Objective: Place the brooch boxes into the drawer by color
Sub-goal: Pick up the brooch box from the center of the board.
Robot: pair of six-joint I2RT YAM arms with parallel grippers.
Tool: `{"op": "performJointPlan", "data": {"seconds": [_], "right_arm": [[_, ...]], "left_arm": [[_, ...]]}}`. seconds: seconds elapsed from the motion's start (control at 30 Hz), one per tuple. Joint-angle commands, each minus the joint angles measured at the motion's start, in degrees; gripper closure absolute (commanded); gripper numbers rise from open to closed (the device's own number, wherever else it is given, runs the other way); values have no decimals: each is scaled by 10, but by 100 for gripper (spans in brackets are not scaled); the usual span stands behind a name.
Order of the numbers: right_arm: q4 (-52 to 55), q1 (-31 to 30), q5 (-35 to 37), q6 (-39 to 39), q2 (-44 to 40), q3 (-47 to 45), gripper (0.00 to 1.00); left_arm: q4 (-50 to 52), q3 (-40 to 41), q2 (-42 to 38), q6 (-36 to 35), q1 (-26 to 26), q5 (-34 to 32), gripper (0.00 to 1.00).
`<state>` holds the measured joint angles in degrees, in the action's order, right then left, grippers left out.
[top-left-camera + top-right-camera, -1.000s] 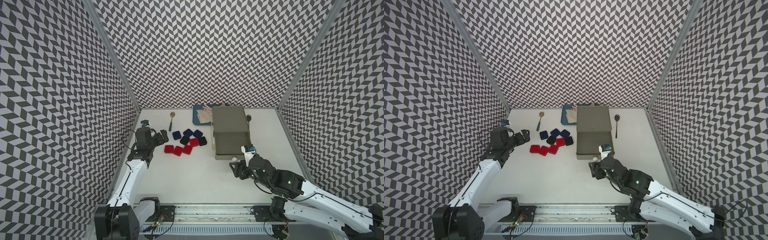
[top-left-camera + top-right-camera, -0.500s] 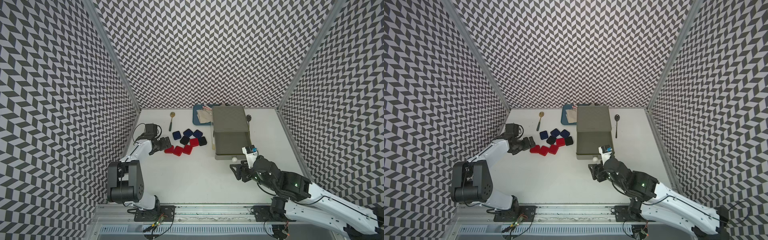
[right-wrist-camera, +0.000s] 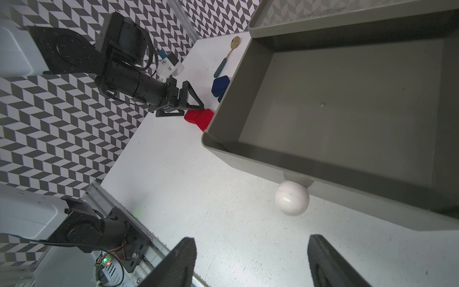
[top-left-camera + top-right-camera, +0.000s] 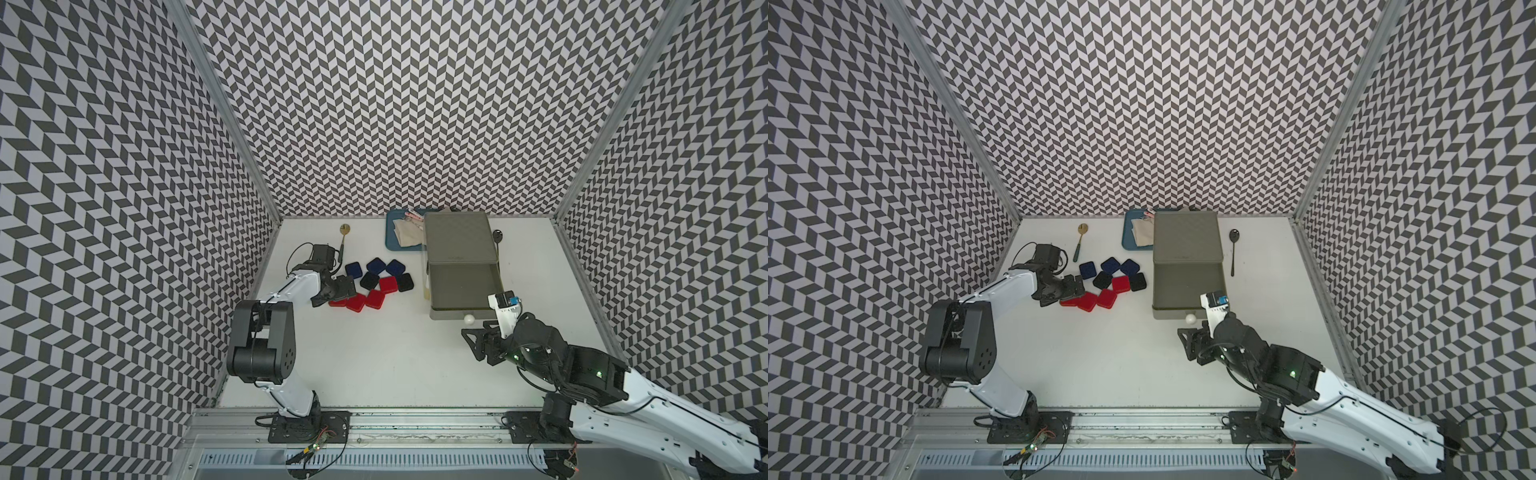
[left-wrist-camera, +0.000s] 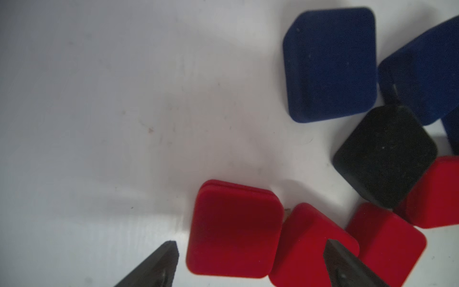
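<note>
Several brooch boxes lie in a cluster left of the drawer chest: navy ones (image 4: 376, 264) at the back, black ones (image 4: 369, 280) in the middle, red ones (image 4: 375, 298) in front. My left gripper (image 4: 338, 293) is open and low at the cluster's left end. In the left wrist view its fingers straddle the leftmost red box (image 5: 234, 231). One fingertip (image 5: 331, 248) lies over the neighbouring red box (image 5: 308, 246). The drawer chest (image 4: 459, 237) has its grey top drawer (image 4: 463, 291) pulled out and empty. My right gripper (image 4: 471, 345) is open just in front of the white knob (image 3: 291, 201).
A blue tray (image 4: 390, 239) with paper scraps stands behind the boxes, against the chest. A gold spoon with a green handle (image 4: 343, 243) lies at the back left. A black spoon (image 4: 1233, 249) lies right of the chest. Patterned walls close in three sides.
My left arm has folded down and its gripper has dropped from above the table onto the left end of the box cluster. The right gripper has barely moved.
</note>
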<state>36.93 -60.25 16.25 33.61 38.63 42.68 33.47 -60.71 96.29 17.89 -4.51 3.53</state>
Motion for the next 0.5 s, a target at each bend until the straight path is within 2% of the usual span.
{"op": "performJointPlan", "data": {"seconds": [0.0,0.2,0.47], "right_arm": [[-9,-3,7,5,-15,-9,25],[-12,-3,2,16,-33,-22,25],[-12,-3,3,15,-24,-22,24]], "left_arm": [[2,-25,7,6,-1,-21,5],[24,-52,32,-7,-1,-47,9],[23,-41,43,-16,-1,-48,12]]}}
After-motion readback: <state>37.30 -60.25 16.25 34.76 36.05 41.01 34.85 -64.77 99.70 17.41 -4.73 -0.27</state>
